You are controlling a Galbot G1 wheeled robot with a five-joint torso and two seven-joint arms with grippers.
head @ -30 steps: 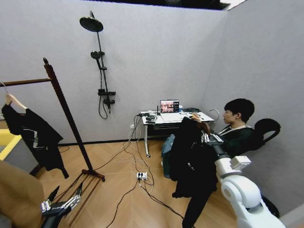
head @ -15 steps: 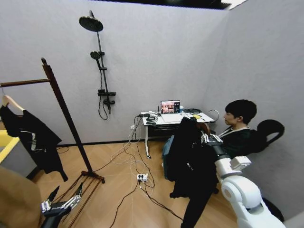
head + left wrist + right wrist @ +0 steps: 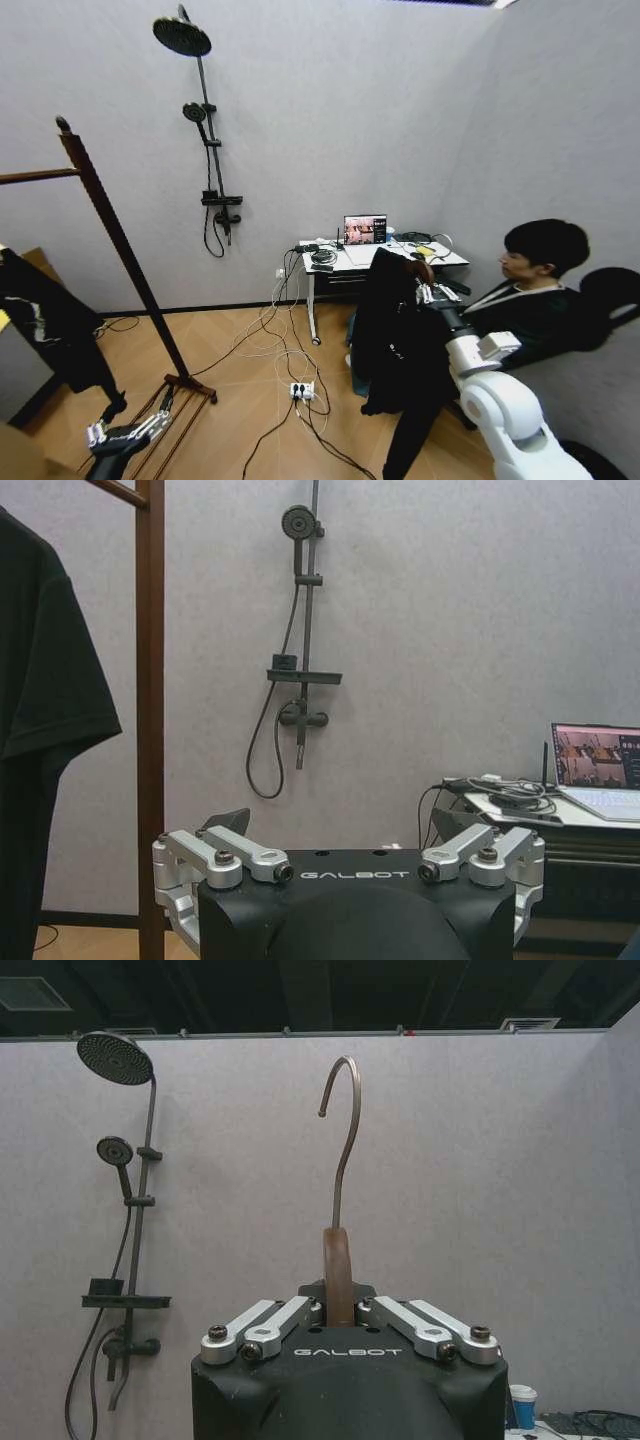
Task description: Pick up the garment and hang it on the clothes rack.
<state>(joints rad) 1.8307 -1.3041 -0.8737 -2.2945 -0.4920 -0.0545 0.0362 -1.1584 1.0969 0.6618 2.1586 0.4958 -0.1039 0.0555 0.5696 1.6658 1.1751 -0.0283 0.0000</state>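
Observation:
The garment (image 3: 398, 335), long, black and limp, hangs from its hanger at my right gripper (image 3: 428, 291), in front of the desk at the right. In the right wrist view, my right gripper (image 3: 338, 1310) is shut on the hanger's brown wooden neck (image 3: 337, 1260), with the metal hook (image 3: 346, 1130) standing up above it. The clothes rack (image 3: 112, 235) is a dark reddish-brown post with a ball top and a rail (image 3: 30, 177) running off to the far left. My left gripper (image 3: 125, 436) hangs low near the rack's foot. It (image 3: 340, 825) is open and holds nothing.
A black T-shirt (image 3: 45, 330) hangs on the rail at the left edge, also seen as the dark shirt (image 3: 45, 730) beside the rack post (image 3: 150, 720). A shower fitting (image 3: 205, 150) is on the back wall. A desk (image 3: 340, 262) with a laptop stands behind the garment. Cables and a power strip (image 3: 300, 390) lie on the wooden floor.
The whole picture has shifted: the rack sits nearer the left edge and the desk area further right, so the camera moved. The garment stays in my right gripper.

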